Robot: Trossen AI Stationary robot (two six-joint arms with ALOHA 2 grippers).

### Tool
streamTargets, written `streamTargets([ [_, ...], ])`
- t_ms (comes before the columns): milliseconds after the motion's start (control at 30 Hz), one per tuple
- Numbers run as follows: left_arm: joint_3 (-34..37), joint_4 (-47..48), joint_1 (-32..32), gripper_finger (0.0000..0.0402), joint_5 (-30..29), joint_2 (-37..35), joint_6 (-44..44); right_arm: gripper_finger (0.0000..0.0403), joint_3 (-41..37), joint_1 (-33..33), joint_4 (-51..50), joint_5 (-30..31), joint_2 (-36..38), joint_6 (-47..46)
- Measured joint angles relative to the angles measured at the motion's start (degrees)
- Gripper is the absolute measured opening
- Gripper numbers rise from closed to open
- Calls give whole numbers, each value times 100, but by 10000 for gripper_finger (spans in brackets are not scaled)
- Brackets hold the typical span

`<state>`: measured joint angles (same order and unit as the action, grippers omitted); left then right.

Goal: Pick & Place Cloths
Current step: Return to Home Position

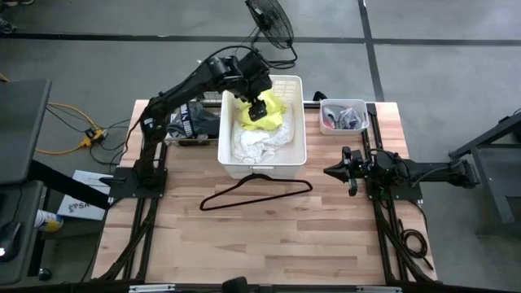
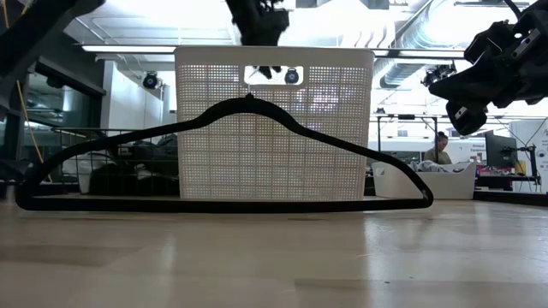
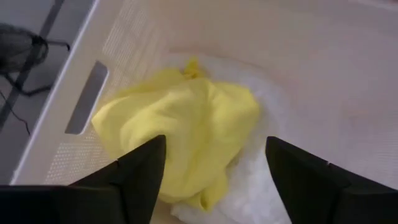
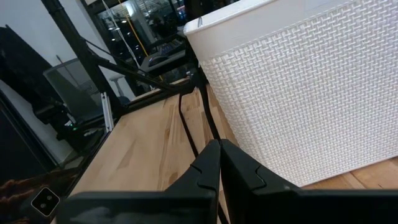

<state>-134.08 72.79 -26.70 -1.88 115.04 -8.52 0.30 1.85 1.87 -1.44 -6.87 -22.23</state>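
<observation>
A bright yellow cloth (image 3: 186,124) lies crumpled on a large white cloth (image 1: 259,144) inside the white basket (image 1: 295,155). My left gripper (image 3: 214,158) is open and hangs over the basket's far half, its fingers standing just above the yellow cloth (image 1: 264,110) without touching it. Dark grey and black cloths (image 1: 195,120) lie in a wire tray to the left of the basket. Small blue and pink pieces (image 1: 342,118) sit in a small clear bin at the far right. My right gripper (image 4: 219,152) is shut and waits above the table, right of the basket.
A thin black hanger (image 1: 256,191) stands on its long bar on the table in front of the basket's near wall. The wire tray (image 1: 183,130) stands left of the basket, the clear bin (image 1: 346,106) to its right. Bare wood spreads over the table's near half.
</observation>
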Motion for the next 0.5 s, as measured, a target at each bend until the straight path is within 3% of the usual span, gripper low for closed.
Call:
streamTargets([
  [500,0,452,592,91,-19,-1071,-4,3,0,0,0,1,0,-1],
])
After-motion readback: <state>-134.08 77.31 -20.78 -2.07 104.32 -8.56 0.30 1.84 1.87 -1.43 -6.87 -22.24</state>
